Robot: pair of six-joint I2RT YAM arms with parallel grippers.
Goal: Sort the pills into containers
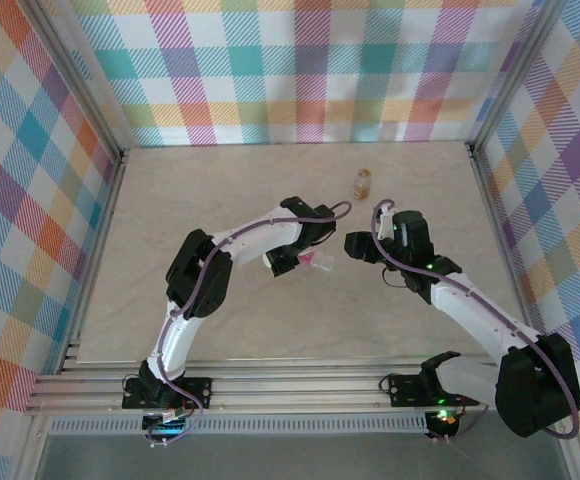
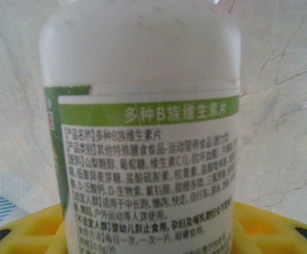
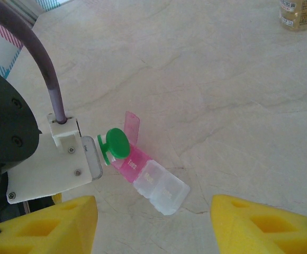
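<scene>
pill-box strip (image 3: 152,179) lies flat on the table (image 3: 222,79), set at a slant. pink compartments at its upper-left end, clear ones at lower-right. one pink lid (image 3: 132,126) stands open at the pink end; clear lids look shut. white bottle (image 2: 143,132), green label with chinese print, is tipped sideways, its green cap (image 3: 116,144) just over the pink end.

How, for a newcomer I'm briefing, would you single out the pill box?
On the table, look near the middle. The pill box lies flat there: a short strip of square compartments, pink then clear, one pink lid raised, unlike the round amber bottle farther back.
</scene>
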